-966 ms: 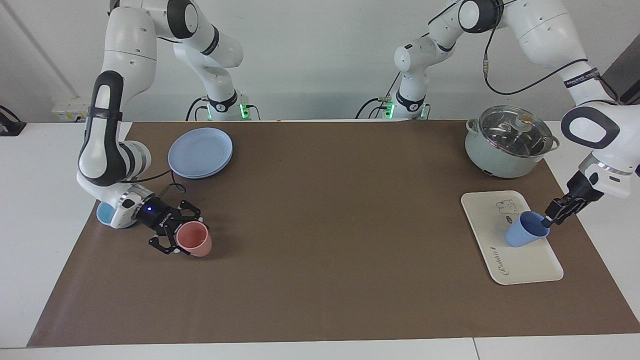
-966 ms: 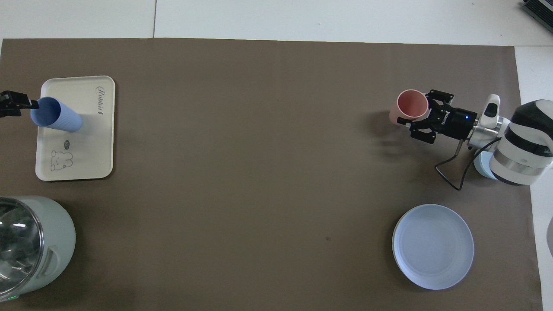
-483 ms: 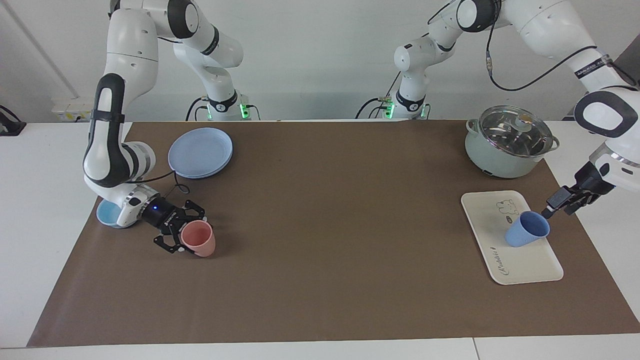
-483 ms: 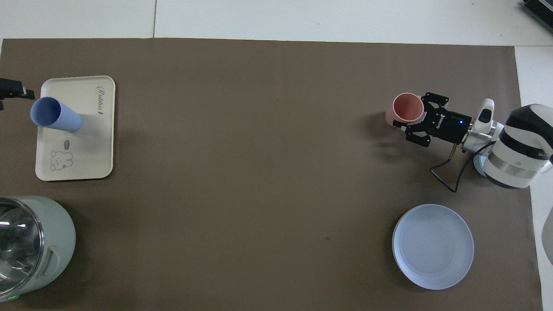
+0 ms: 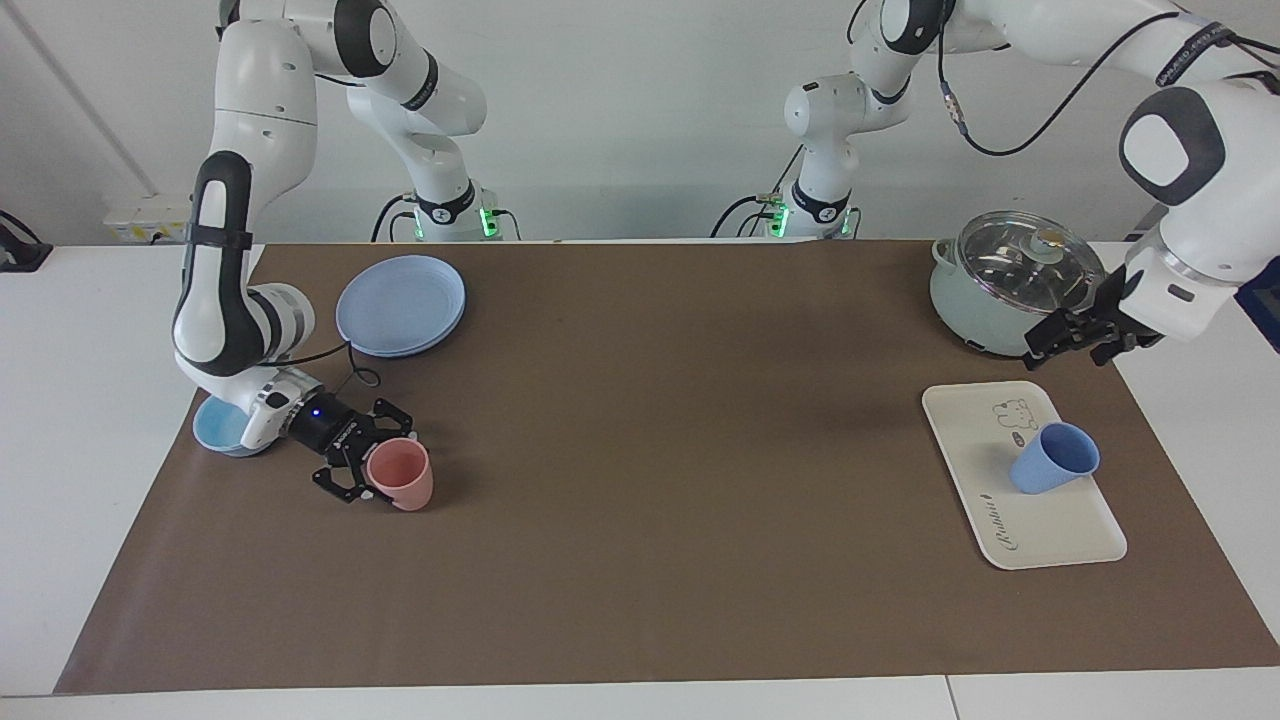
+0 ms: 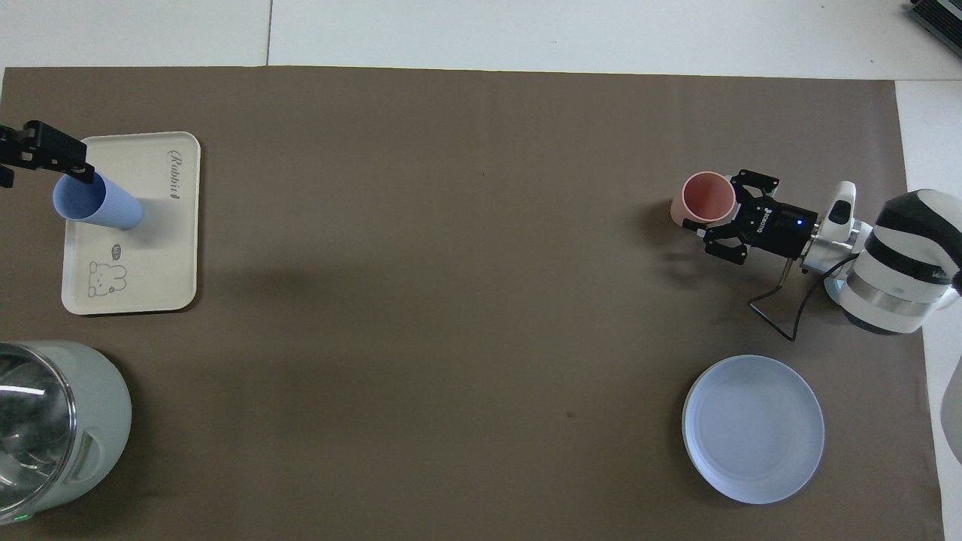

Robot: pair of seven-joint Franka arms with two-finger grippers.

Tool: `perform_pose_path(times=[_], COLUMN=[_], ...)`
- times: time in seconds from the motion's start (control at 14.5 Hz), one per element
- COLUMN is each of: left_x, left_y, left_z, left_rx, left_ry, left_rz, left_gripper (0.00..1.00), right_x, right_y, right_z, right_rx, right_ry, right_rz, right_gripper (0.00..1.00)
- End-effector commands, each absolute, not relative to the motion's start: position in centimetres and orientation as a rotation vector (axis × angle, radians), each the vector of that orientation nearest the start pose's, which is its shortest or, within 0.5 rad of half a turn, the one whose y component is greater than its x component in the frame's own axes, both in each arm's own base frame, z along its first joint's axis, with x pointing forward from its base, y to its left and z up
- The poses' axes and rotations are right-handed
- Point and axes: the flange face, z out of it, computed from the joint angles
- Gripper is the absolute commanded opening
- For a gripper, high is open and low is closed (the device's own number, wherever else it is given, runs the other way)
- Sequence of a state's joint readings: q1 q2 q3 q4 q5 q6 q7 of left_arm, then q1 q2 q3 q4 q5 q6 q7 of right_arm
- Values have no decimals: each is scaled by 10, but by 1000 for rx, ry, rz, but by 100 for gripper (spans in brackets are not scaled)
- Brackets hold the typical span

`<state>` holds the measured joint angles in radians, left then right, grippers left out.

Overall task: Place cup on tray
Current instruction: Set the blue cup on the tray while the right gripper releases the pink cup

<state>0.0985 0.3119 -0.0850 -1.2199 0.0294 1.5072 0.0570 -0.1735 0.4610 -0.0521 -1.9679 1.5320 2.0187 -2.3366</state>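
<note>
The periwinkle-blue cup [image 5: 1053, 458] stands mouth up on the cream tray [image 5: 1050, 535], near the tray's edge toward the left arm's end of the table; both also show in the overhead view, the cup [image 6: 98, 204] on the tray [image 6: 150, 263]. My left gripper [image 5: 1075, 340] is open and empty, up in the air over the tray's edge, apart from the cup. My right gripper [image 5: 365, 465] is low at the right arm's end of the table, shut on a pink cup [image 5: 400, 473] that stands upright on the mat.
A pale green pot with a glass lid [image 5: 1020, 285] stands nearer to the robots than the tray. A round blue plate [image 5: 400, 305] and a light-blue bowl [image 5: 222, 425] lie at the right arm's end. A brown mat [image 5: 650, 450] covers the table.
My left gripper let go of the blue cup and rose away from it. My right gripper barely moved the pink cup.
</note>
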Motion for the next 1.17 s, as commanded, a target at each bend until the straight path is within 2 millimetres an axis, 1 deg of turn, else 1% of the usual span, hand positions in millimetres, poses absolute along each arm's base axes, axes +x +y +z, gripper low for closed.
perform_pose_path(times=[0.0, 0.07, 0.14, 0.28, 0.41, 0.62, 0.76, 0.83, 0.97, 1.03, 1.1], left_x=[591, 574, 556, 527, 514, 504, 503, 505, 508, 508, 509], left_y=[9, 2, -1, -10, -13, -14, -12, -11, -12, -14, -14], left_z=[647, 652, 655, 652, 652, 663, 667, 668, 668, 669, 668], left_rx=[-3093, -3087, -3088, -3123, -3139, -3161, -3159, -3159, -3157, -3157, -3157], left_ry=[96, 121, 137, 150, 149, 143, 141, 140, 144, 149, 149], left_rz=[-5, -3, 5, 20, -2, -34, -58, -80, -112, -114, -112], left_gripper=[100, 100, 100, 100, 99, 99, 99, 100, 100, 100, 100], right_x=[599, 598, 600, 602, 603, 605, 605, 604, 598, 595, 593], right_y=[-80, -84, -81, -80, -80, -81, -83, -82, -86, -86, -87], right_z=[247, 249, 252, 258, 265, 296, 322, 346, 394, 416, 433], right_rx=[-1894, -1890, -1868, -1836, -1809, -1808, -1819, -1841, -1962, -2015, -2057], right_ry=[-1087, -1076, -1070, -1054, -1055, -1054, -1053, -1072, -1080, -1063, -1056], right_rz=[-1317, -1322, -1323, -1325, -1336, -1348, -1344, -1320, -1198, -1139, -1084], right_gripper=[100, 100, 100, 100, 100, 100, 100, 100, 100, 100, 100])
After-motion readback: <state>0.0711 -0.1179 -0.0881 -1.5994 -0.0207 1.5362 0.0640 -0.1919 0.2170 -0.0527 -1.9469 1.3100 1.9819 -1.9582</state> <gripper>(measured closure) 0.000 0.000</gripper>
